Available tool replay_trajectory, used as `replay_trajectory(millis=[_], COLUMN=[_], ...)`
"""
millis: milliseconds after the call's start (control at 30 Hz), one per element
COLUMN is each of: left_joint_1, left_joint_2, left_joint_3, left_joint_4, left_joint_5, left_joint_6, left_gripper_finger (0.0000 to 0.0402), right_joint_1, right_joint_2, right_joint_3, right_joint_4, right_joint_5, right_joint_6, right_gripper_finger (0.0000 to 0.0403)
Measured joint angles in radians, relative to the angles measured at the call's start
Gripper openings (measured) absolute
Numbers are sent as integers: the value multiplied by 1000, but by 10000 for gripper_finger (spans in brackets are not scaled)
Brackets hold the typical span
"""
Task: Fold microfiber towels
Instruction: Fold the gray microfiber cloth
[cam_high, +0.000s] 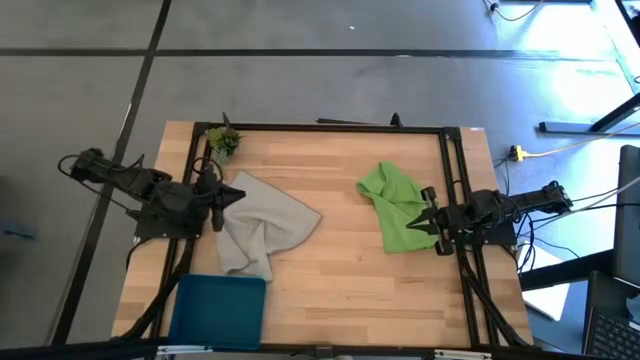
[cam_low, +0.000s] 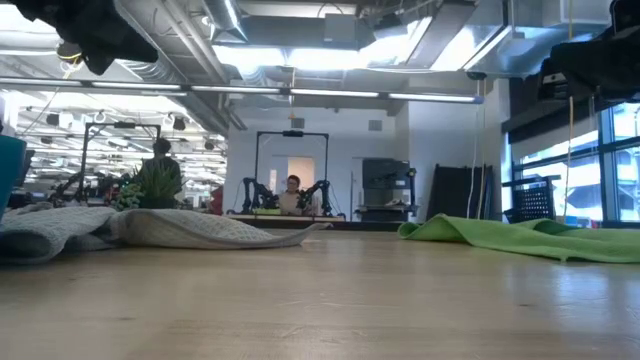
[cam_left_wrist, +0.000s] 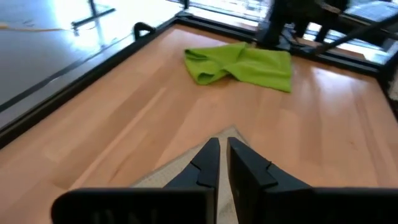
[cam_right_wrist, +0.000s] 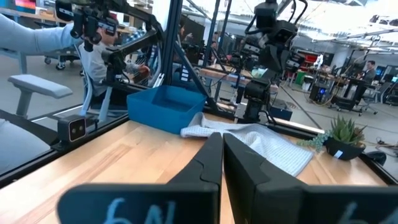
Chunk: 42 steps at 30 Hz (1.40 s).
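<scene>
Left arm: reaches in from the table's left edge, lying low and roughly level. The left gripper (cam_high: 232, 195) hangs over the left corner of the grey towel (cam_high: 262, 228); in the left wrist view its fingers (cam_left_wrist: 207, 163) stand nearly together with a thin gap, nothing between them, the towel's pale corner just beyond the tips.

Grey towel: one, crumpled, on the left half of the table (cam_high: 330, 270), between the plant sprig (cam_high: 224, 141) at the far left corner and the blue tray (cam_high: 220, 310) at the near left corner. Whether its near edge touches the tray cannot be told.

Lime green towel (cam_high: 397, 205): one, bunched and partly doubled over, on the right half, well apart from the grey one.

Right arm: reaches in from the right edge, likewise low. The right gripper (cam_high: 430, 220) sits at the green towel's right edge; in the right wrist view its fingers (cam_right_wrist: 211, 163) are almost closed, a thin slit between, gripping nothing visible.

View differences: only the low view shows both towels lying flat in low folds against the tabletop, with a seated person at another arm station far behind. Only the right wrist view shows a person's sleeve beyond the table, next to the tray.

Count: two arms, two towels, one tray, one sprig.
</scene>
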Motion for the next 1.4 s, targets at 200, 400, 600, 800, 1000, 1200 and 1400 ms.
replay_trajectory(millis=[200, 400, 600, 800, 1000, 1200, 1400], left_joint_1=[114, 270, 410, 495, 584, 704, 812], left_joint_2=[99, 228, 317, 348, 362, 429, 563], left_joint_3=[82, 155, 178, 178, 178, 178, 178], left_joint_4=[-100, -330, -388, -366, -368, -384, -373], left_joint_5=[0, 85, 212, 251, 334, 335, 377], left_joint_6=[-97, -274, -299, -276, -279, -275, -201], left_gripper_finger=[2, 0, 0, 19, 66, 93, 91], right_joint_1=[0, 0, 0, 0, 0, 0, 0], right_joint_2=[0, 0, 0, 0, 0, 0, 0], right_joint_3=[0, 0, 0, 0, 0, 0, 0], right_joint_4=[4, 5, 5, 5, 5, 7, 17], right_joint_5=[0, 0, 1, 38, 37, 37, 37], right_joint_6=[-1, -1, -1, 7, 6, 4, 6], right_gripper_finger=[16, 16, 16, 16, 16, 16, 16])
